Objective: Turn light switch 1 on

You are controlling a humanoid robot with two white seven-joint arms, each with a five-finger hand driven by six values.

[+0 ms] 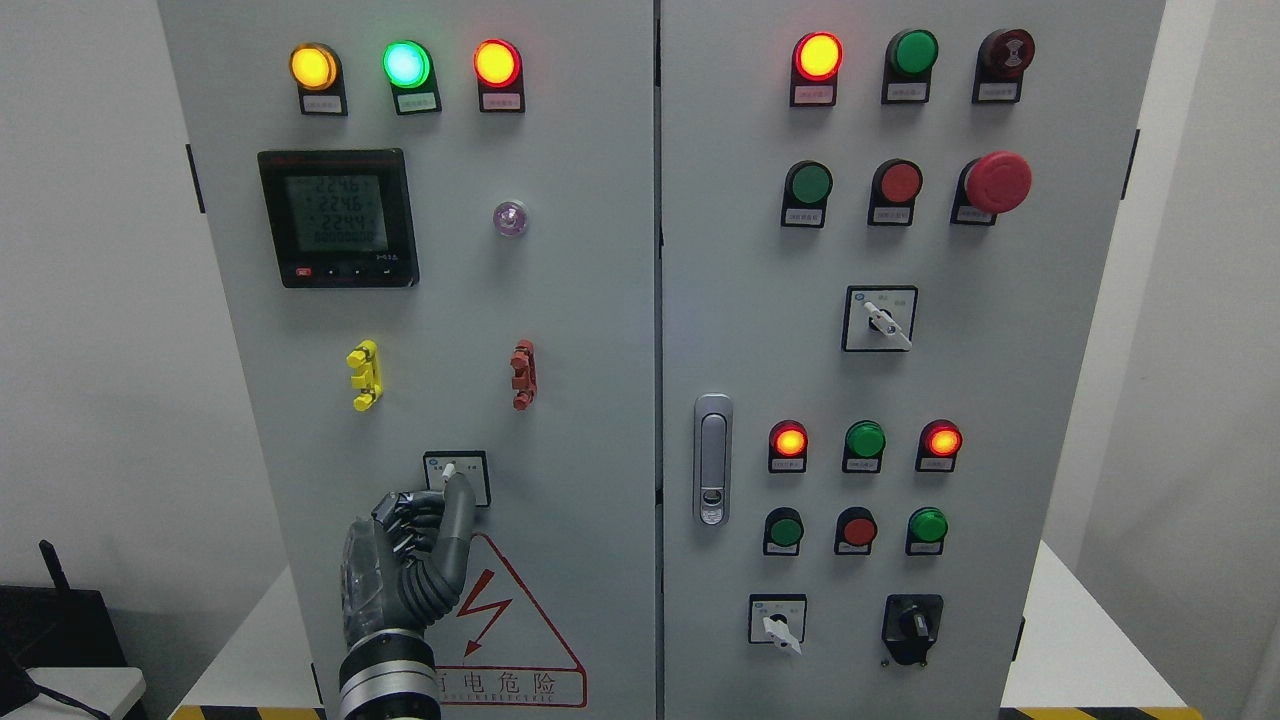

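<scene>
Our left hand [400, 570] stands nearest — index finger extended, the rest curled, holding nothing. Its tip meets the switch [457, 477] knob directly above, low on the cabinet [560, 300] left door.

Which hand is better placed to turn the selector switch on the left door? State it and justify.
Left. The left hand is already raised against the left door, its extended finger at the small selector switch above the warning triangle. The right hand is not in view.
</scene>
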